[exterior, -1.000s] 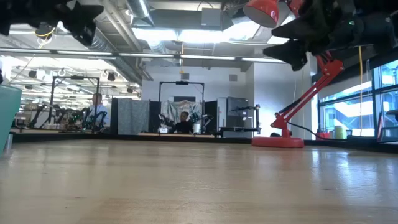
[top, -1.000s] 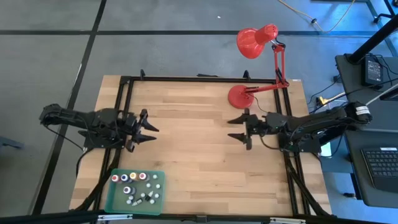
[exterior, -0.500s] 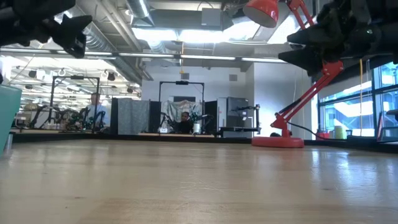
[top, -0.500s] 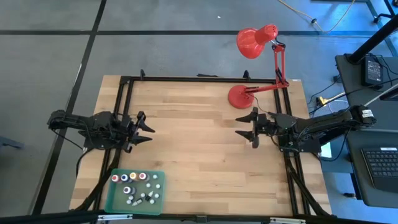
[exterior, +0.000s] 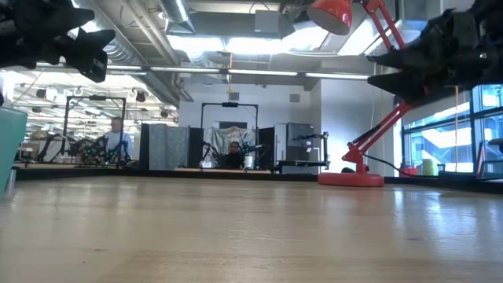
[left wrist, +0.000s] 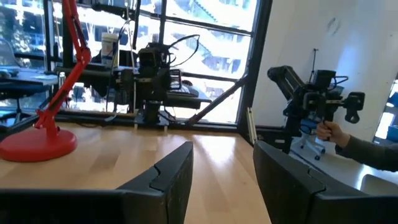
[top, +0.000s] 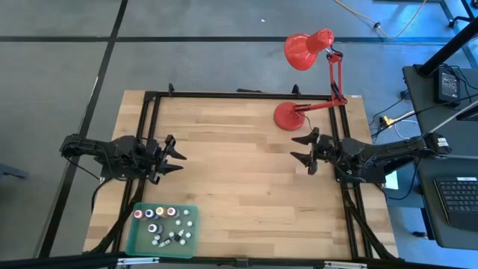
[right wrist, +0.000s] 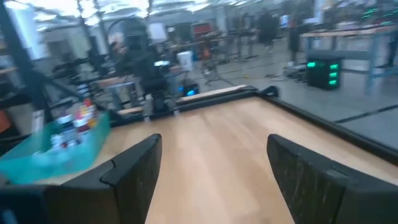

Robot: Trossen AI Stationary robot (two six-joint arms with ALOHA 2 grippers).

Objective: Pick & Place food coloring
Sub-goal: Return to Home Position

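High view: my left hand [top: 178,158] hangs over the left side of the bench [top: 239,194]. My right hand [top: 297,148] hangs over the right side, near the lamp [top: 293,116] base. Both are part open, the right wider, and hold nothing. The bottles [top: 163,223] stand together in the green tray [top: 143,243] at the front left corner, well apart from both hands. I see no bottle loose on the wood.

Low view: both hands hang high above the bench, one at each upper corner. Only an edge of the tray shows at the far left.

Left wrist view: my fingers [left wrist: 171,177] stand apart with only bench between them.

Right wrist view: a wider gap, nothing gripped. The tray with its bottles shows across the bench.

Status: by my judgement the placing is complete, and the only step left is parking both arms at home
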